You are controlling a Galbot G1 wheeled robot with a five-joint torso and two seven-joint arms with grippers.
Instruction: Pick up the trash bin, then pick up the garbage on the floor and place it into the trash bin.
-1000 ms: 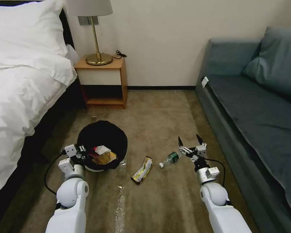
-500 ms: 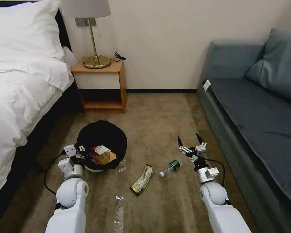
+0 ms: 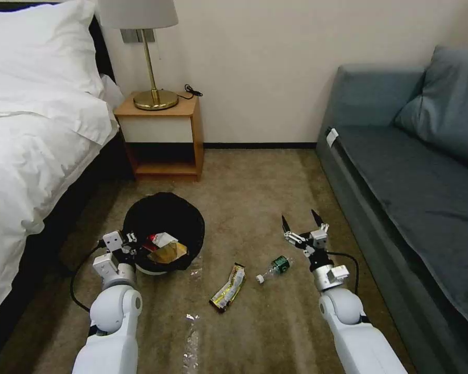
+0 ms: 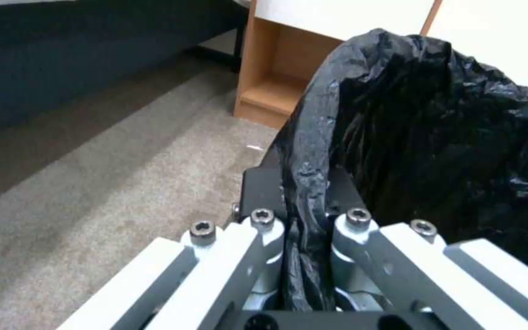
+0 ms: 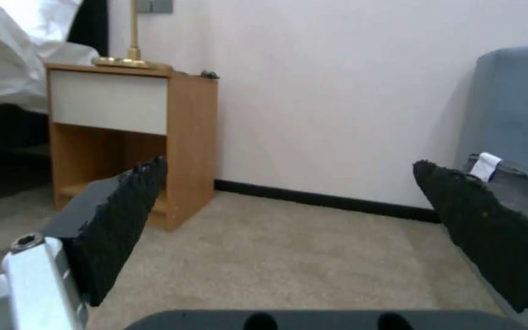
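Head view: my left gripper (image 3: 131,244) clamps the round white black-lined trash bin (image 3: 164,218), my right gripper (image 3: 300,224) gapes above the small clear green-labelled bottle (image 3: 275,265), which may roll if nudged.

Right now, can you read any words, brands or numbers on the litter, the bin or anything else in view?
None can be read.
Bottle: green label, print too small.
Yellow-black wrapper: print blurred.
Red packet in the bin: white patch, unreadable.
White tag on the sofa: no visible text.
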